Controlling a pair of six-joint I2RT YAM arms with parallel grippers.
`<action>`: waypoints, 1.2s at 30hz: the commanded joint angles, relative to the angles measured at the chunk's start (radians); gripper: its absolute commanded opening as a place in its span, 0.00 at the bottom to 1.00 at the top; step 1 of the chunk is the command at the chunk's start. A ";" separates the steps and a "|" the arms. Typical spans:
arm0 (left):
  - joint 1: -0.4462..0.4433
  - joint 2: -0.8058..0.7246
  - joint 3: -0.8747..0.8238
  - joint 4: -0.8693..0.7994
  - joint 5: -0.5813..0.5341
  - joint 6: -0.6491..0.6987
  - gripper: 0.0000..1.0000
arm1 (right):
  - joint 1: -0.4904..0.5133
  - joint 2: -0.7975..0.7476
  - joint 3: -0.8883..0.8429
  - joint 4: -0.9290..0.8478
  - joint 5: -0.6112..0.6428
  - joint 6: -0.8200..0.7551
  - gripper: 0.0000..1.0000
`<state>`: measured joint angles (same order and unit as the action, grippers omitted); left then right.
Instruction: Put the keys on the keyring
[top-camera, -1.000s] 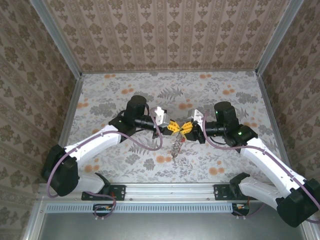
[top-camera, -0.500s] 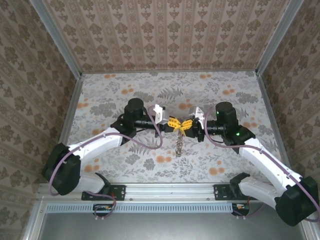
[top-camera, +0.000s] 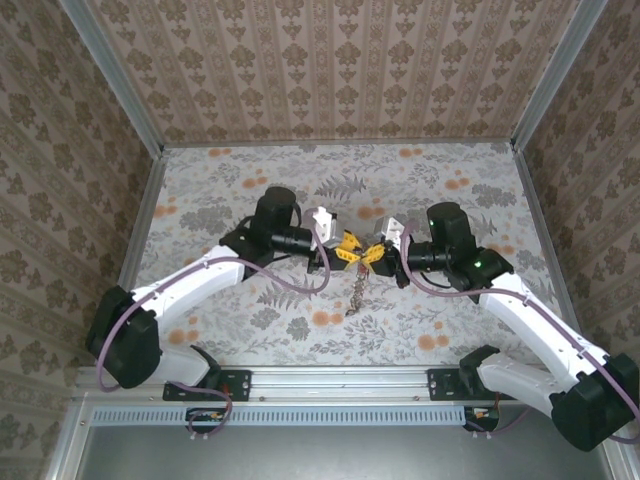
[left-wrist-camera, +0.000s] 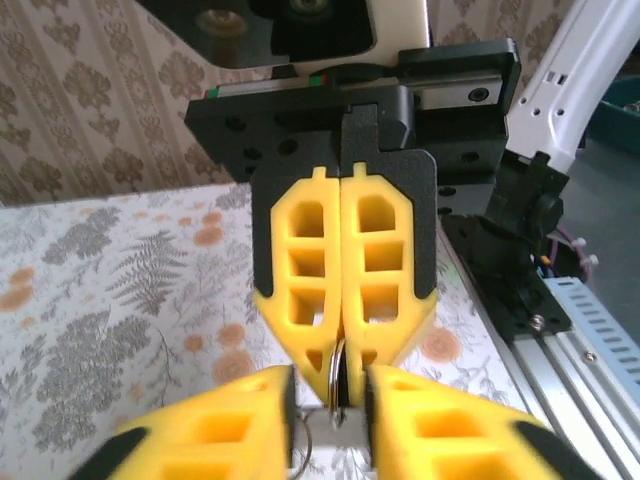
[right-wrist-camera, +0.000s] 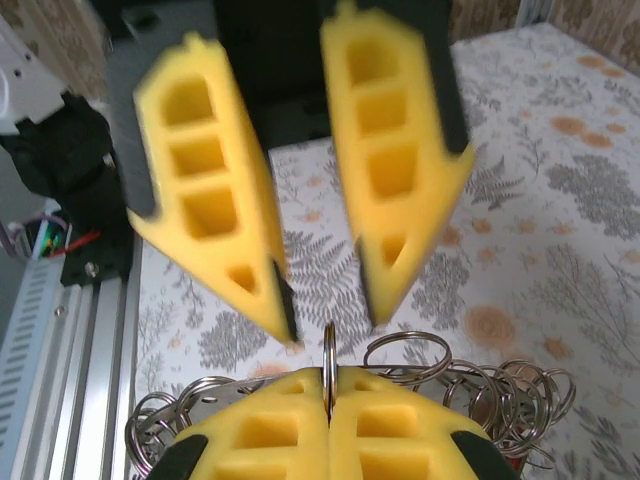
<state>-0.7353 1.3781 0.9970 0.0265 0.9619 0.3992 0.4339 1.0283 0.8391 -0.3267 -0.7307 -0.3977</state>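
Over the floral table, my right pincer is clamped on the keyring, with the keys hanging below. My left pincer stands apart astride it. I'd hold the right steady and pinch squarely just beside it.

Wallpapered walls are enclosing the floral-covered worktop left, far and right; a metal rail is running along its near edge.
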 joint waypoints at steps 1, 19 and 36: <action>0.025 -0.016 0.087 -0.333 0.016 0.171 0.34 | 0.017 0.023 0.089 -0.181 0.076 -0.141 0.00; -0.056 0.079 0.130 -0.300 -0.106 0.096 0.41 | 0.120 0.128 0.240 -0.355 0.255 -0.208 0.00; -0.018 0.046 0.076 -0.178 0.010 0.065 0.00 | 0.086 0.056 0.152 -0.161 0.120 -0.109 0.08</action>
<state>-0.7750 1.4528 1.1023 -0.2424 0.8829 0.4999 0.5343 1.1336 1.0138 -0.6209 -0.5209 -0.5468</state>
